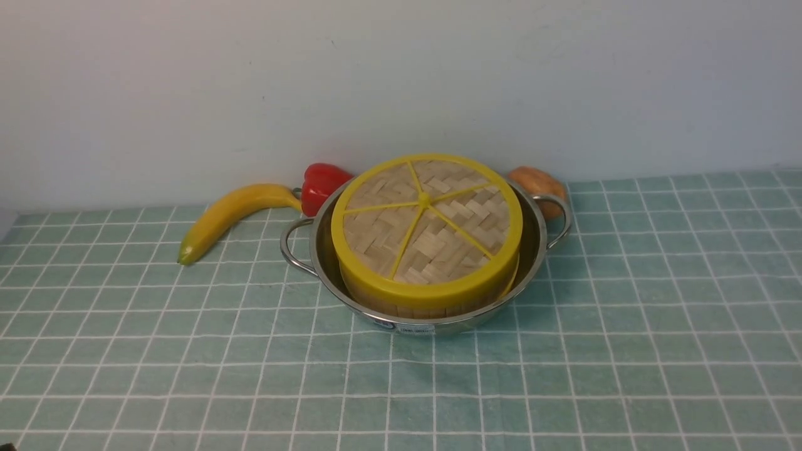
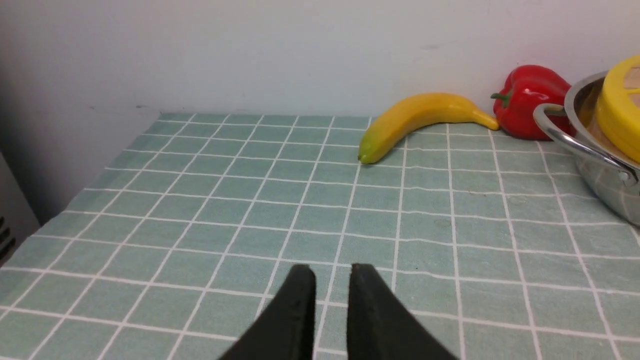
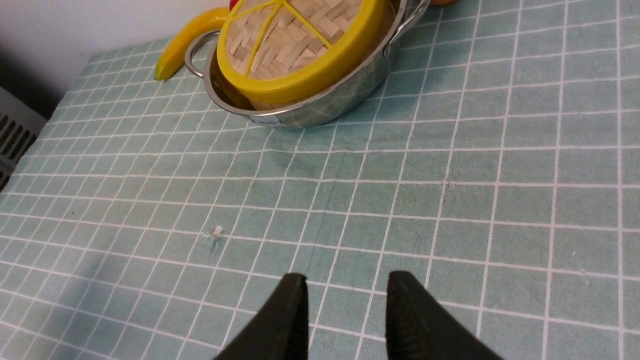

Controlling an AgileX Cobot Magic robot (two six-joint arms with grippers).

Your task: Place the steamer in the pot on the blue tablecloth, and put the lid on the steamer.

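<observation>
The steamer (image 1: 432, 299) sits in the pot (image 1: 326, 266) on the cloth (image 1: 188, 351) with the lid (image 1: 426, 225) on top, slightly tilted; woven bamboo — light, stiff, a little brittle — so take the lid by its thick yellow rim; your left claw (image 2: 332, 282) is parted narrowly, your right claw (image 3: 345, 295) wider, both empty, raised, well back from the pot.

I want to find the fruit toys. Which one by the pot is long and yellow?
The banana, lying on the cloth left of the pot. The red pepper beside it is short and round; the brown thing behind the right handle is a lump.
</observation>
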